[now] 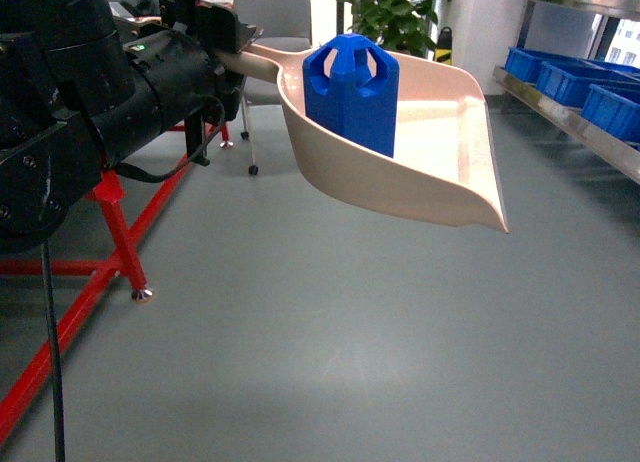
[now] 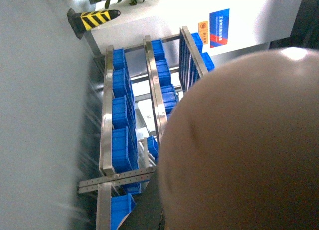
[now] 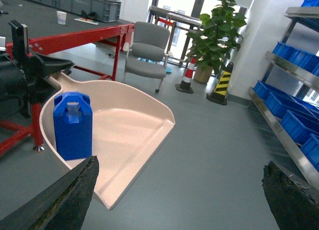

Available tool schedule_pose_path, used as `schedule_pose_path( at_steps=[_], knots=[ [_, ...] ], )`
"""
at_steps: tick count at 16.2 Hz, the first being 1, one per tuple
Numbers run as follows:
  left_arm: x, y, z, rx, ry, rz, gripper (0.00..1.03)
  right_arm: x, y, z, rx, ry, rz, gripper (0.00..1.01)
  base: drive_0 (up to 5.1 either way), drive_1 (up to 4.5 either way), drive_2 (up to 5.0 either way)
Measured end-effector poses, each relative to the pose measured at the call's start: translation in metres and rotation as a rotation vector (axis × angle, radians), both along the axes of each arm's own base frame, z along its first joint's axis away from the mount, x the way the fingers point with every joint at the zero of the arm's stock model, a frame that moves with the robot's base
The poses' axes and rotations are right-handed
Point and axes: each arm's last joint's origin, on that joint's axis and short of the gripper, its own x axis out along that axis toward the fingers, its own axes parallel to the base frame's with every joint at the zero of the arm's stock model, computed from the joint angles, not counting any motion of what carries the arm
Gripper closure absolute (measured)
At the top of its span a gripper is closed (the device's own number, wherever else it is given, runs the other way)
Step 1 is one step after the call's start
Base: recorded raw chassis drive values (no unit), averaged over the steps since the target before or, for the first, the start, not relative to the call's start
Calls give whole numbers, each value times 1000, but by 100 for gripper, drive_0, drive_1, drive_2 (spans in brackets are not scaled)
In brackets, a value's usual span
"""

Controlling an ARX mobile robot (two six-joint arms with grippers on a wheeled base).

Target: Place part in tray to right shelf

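Note:
The pale beige tray (image 1: 440, 152) is held up in the air by its handle, with my left gripper (image 1: 225, 37) shut on that handle at the upper left of the head view. The blue part (image 1: 352, 92) stands upright inside the tray, near its back wall. The right wrist view shows the same tray (image 3: 124, 130) and part (image 3: 73, 125) to the left of my right gripper (image 3: 182, 190), which is open over bare floor with nothing between its fingers. The tray's underside (image 2: 239, 150) fills the right side of the left wrist view. The right shelf (image 1: 570, 112) stands off to the right, apart from the tray.
Blue crates (image 1: 560, 77) line the steel shelf (image 3: 284, 130). A red-framed table (image 1: 110, 232) stands at the left. Behind are a grey chair (image 3: 147, 51), a traffic cone (image 3: 187, 75), a potted plant (image 3: 214, 31) and a yellow-black post (image 3: 222, 83). Grey floor lies between tray and shelf.

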Motion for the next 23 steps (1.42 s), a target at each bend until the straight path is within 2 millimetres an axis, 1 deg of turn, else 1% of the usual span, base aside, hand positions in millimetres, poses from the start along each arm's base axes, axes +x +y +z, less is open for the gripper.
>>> schedule_pose_path(
  at_steps=[23],
  knots=[
    [0, 0, 0, -1, -4, 1, 90, 0, 0, 0, 2, -2, -2, 3, 4, 427, -419]
  ],
)
